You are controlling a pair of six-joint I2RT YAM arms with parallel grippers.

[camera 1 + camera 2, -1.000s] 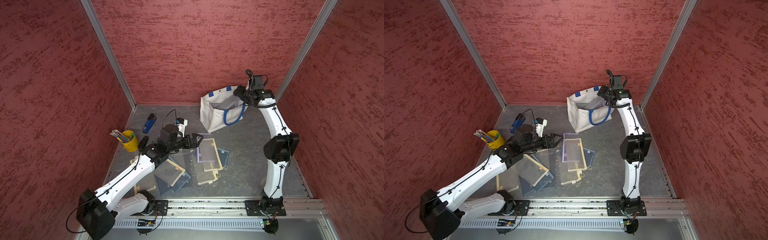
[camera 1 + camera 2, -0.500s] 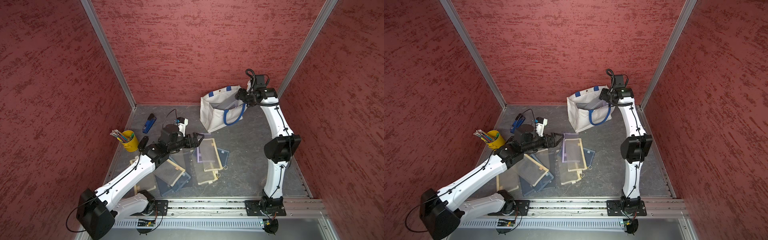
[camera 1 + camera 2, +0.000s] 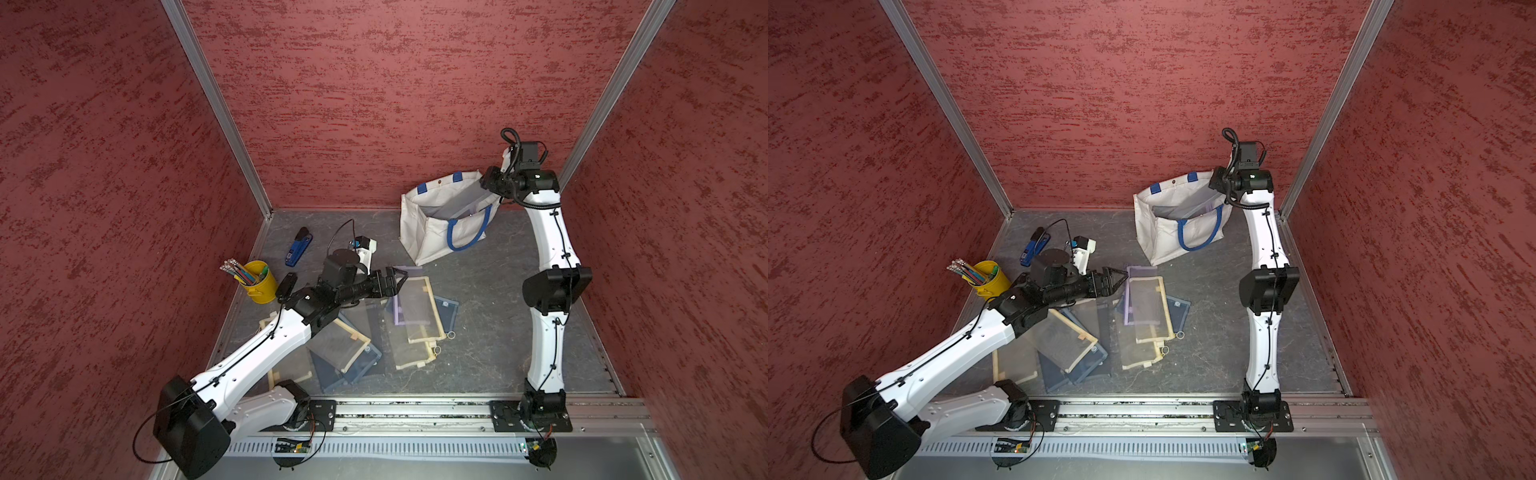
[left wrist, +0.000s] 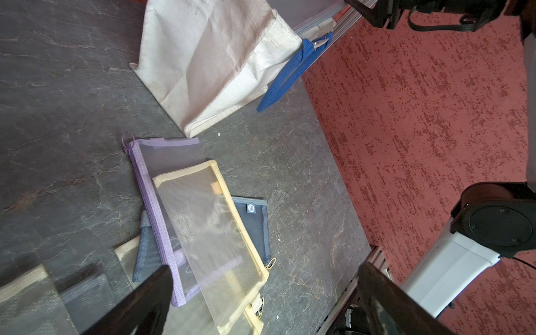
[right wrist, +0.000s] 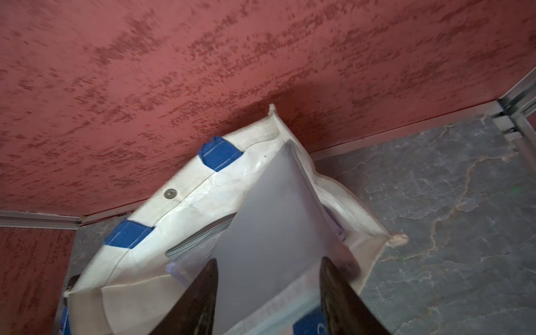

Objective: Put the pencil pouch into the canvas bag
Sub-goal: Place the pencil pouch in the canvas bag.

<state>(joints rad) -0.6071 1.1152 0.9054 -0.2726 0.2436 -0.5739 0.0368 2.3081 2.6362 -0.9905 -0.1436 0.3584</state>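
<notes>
The off-white canvas bag [image 3: 432, 235] [image 3: 1158, 239] with blue handles stands open at the back of the table. A pale lavender pencil pouch [image 5: 275, 217] [image 3: 461, 203] stands inside it, leaning on the bag's end wall. My right gripper [image 5: 269, 259] [image 3: 488, 183] hovers at the bag's mouth, jaws apart, the pouch's flat face showing between them untouched. My left gripper [image 4: 264, 265] [image 3: 401, 280] is wide open above loose mesh pouches: a yellow-trimmed one [image 4: 208, 226] lying on a purple one [image 4: 162, 162] and a dark blue one [image 4: 255, 226].
More mesh pouches [image 3: 340, 345] lie under the left forearm. A yellow pencil bucket [image 3: 259, 282] and a blue stapler [image 3: 298, 247] sit at the left. Red walls close three sides. The arms' rail [image 3: 415, 409] runs along the front.
The right jaws have narrowed and the right wrist has drifted slightly to the right at the bag's mouth. The left arm has hardly moved.
</notes>
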